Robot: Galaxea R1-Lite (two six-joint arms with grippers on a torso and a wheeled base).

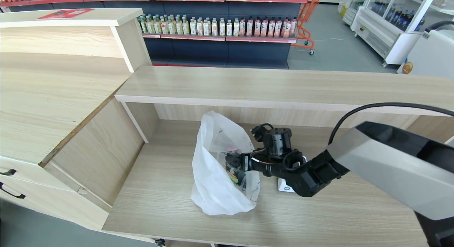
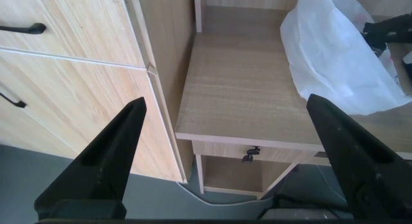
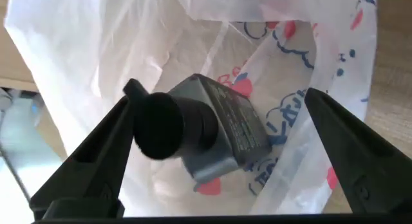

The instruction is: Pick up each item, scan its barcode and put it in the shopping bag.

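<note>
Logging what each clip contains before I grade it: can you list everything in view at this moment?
shopping bag: one, white with red and blue print, standing on the desk
bottle: one, grey with a black cap, lying inside the bag
white device: one, on the desk beside the bag, mostly hidden by the right arm
counter: one, light wood, a low desk under a raised ledge
drawers: light wood, black handles, at the robot's left
bottles: many, on red-edged shelves behind the counter
cart: one, orange, by the shelves
chiller cabinets: white, far right
left gripper: open, facing the drawers and desk edge
right gripper: open, in the bag's mouth, above the bottle
</note>
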